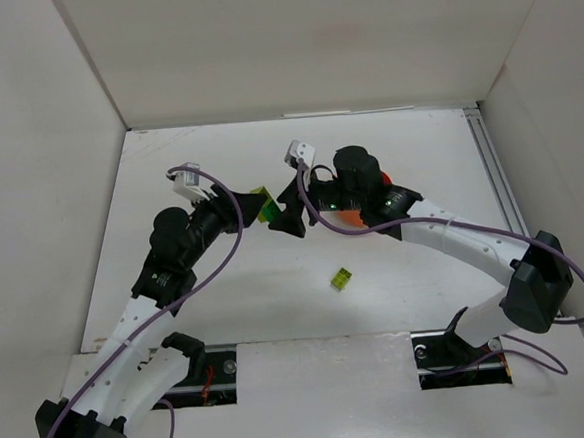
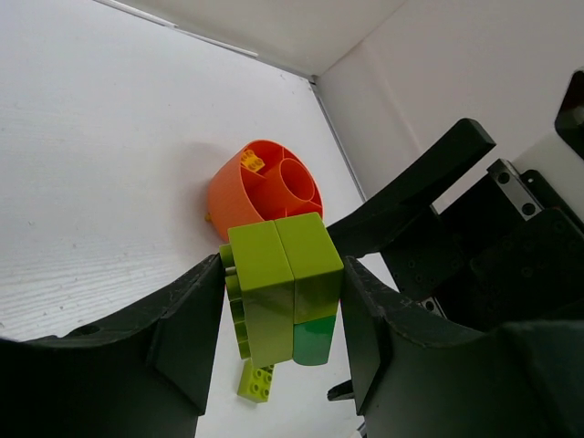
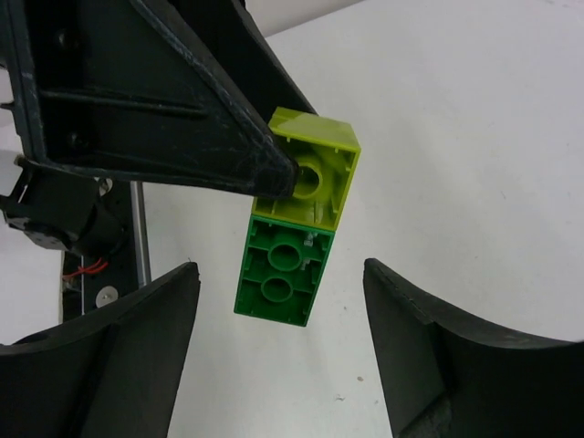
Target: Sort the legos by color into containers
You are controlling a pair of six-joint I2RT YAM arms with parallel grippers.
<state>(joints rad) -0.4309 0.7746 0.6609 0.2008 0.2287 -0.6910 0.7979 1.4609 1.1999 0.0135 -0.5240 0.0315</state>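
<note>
My left gripper (image 1: 252,206) is shut on a joined clump of lime bricks (image 2: 281,274) with a green brick (image 2: 316,338) stuck to it, held above the table. In the right wrist view the green brick (image 3: 282,273) hangs below the lime one (image 3: 316,173), between my right gripper's (image 3: 283,365) open fingers without touching them. My right gripper (image 1: 284,209) is just right of the clump. The orange dish (image 2: 239,194) lies beyond, with a yellow brick (image 2: 253,162) in one compartment. The right arm mostly hides the dish (image 1: 348,218) in the top view.
A small lime brick (image 1: 340,278) lies loose on the table in front of the arms and also shows in the left wrist view (image 2: 256,380). White walls enclose the table on three sides. A metal rail (image 1: 497,180) runs along the right edge.
</note>
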